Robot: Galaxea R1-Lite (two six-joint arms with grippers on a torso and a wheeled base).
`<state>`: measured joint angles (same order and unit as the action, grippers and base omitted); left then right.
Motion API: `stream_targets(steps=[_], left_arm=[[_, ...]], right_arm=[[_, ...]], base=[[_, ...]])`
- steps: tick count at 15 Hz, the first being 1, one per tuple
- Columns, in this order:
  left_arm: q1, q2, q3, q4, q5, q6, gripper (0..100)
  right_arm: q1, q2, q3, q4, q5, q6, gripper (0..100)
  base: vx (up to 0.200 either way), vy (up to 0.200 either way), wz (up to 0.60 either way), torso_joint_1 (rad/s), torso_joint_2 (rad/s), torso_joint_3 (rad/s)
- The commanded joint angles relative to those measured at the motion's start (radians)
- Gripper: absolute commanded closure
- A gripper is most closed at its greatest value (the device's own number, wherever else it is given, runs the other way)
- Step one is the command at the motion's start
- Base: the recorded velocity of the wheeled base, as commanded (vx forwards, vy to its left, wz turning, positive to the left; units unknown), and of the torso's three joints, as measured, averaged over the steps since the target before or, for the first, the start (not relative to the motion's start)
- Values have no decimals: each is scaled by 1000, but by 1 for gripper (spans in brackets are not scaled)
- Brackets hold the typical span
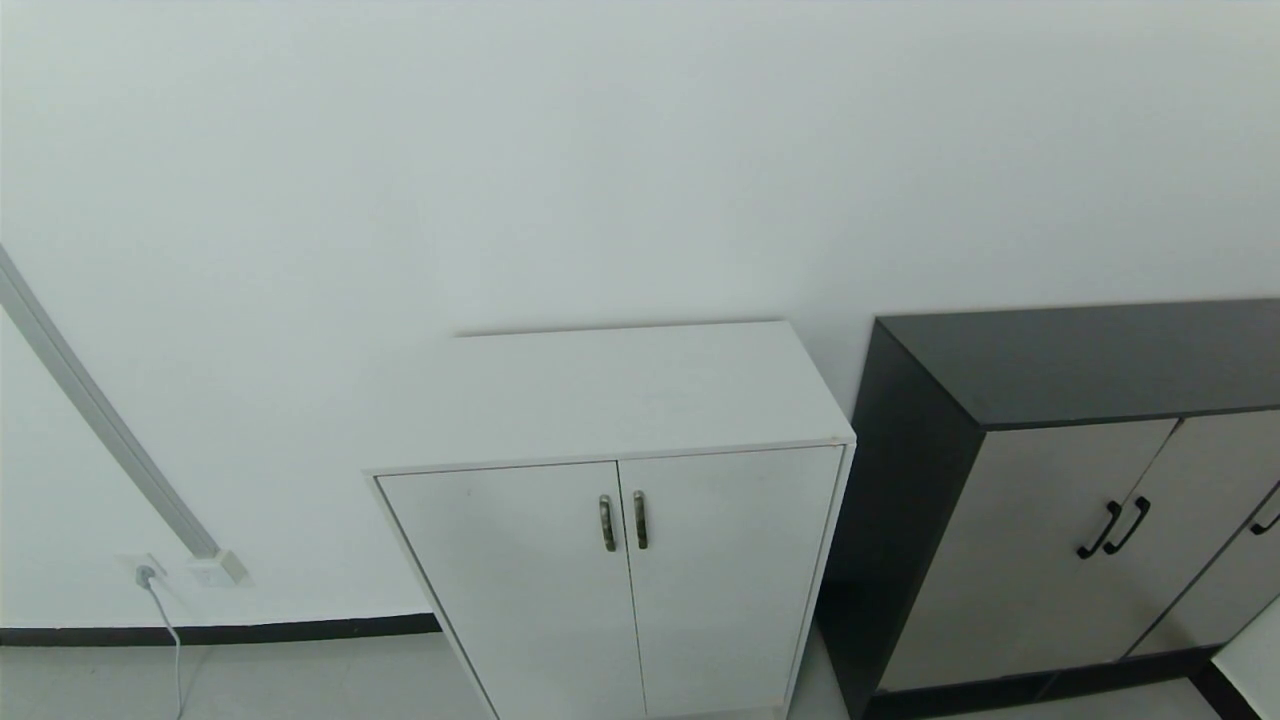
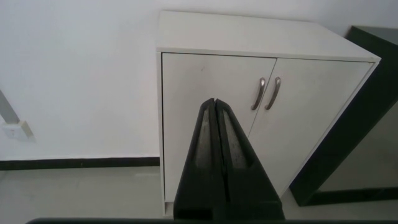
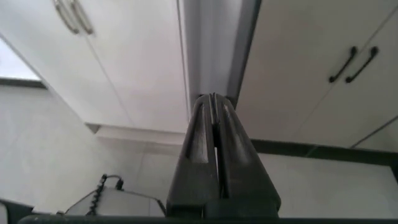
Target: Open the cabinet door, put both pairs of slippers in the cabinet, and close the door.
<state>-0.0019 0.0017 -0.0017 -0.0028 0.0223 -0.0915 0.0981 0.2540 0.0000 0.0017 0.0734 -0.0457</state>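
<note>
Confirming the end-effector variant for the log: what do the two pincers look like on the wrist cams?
They match. The left pincer and right pincer are black, each with two long fingers tapering from a broad base to a narrow tip, with a duller grey recessed strip running down each one.
</note>
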Motion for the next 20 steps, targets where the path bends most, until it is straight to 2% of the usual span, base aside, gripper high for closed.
stream_targets(steps=[1, 5, 9, 12, 13, 15, 20], left_arm=[[0, 1, 0, 0, 1, -1, 100], [0, 1, 0, 0, -1, 3, 100], [-1, 0, 0, 1, -1, 3, 100], [0, 1, 2, 1, -4, 30, 100], [0, 1, 2, 1, -2, 29, 100], [0, 0, 2, 0, 50, -13, 100], [0, 0, 2, -2, 62, -17, 100]], right_arm=[[-60, -64, 0, 0, 0, 0, 100], [-100, -165, 0, -2, 0, 1, 100], [-97, -253, 0, -3, 6, 26, 100], [-97, -254, 0, -6, -4, 69, 100], [-97, -253, 0, -6, -4, 69, 100], [-97, -254, 0, -6, -6, 69, 100], [-97, -254, 0, -5, -4, 66, 100]], base=[[0, 0, 0, 0, 0, 0], [0, 0, 0, 0, 0, 0], [0, 0, 0, 0, 0, 0], [0, 0, 0, 0, 0, 0], [0, 0, 0, 0, 0, 0], [0, 0, 0, 0, 0, 0], [0, 0, 0, 0, 0, 0]])
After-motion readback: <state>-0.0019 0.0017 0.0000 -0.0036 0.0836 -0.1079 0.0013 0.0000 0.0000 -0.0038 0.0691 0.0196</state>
